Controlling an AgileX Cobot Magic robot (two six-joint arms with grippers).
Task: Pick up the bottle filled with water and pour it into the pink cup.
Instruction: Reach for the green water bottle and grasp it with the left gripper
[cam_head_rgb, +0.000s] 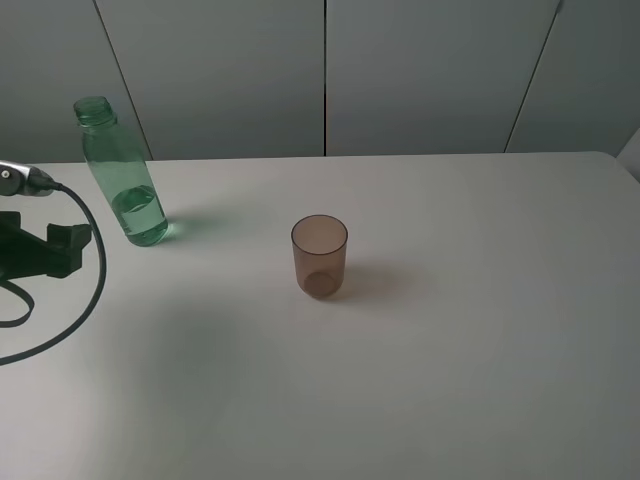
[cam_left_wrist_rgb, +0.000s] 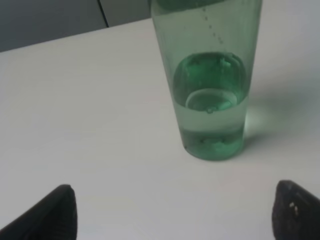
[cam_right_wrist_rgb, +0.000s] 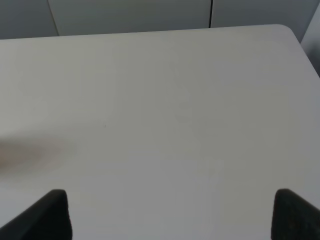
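The green transparent bottle (cam_head_rgb: 125, 185) stands upright and uncapped at the table's back left, with water in its lower part. The pink cup (cam_head_rgb: 319, 256) stands upright and empty near the table's middle, to the right of the bottle. My left gripper (cam_head_rgb: 80, 250) is open at the far left edge, just short of the bottle's base and not touching it. In the left wrist view the bottle (cam_left_wrist_rgb: 210, 100) stands ahead of the open left gripper (cam_left_wrist_rgb: 177, 220). My right gripper (cam_right_wrist_rgb: 172, 215) is open and empty over bare table; the exterior view does not show it.
A black cable (cam_head_rgb: 97, 285) loops from the left arm over the white table (cam_head_rgb: 450, 350). Grey wall panels (cam_head_rgb: 420, 70) stand behind the table's far edge. The table's right corner (cam_right_wrist_rgb: 290, 32) shows in the right wrist view.
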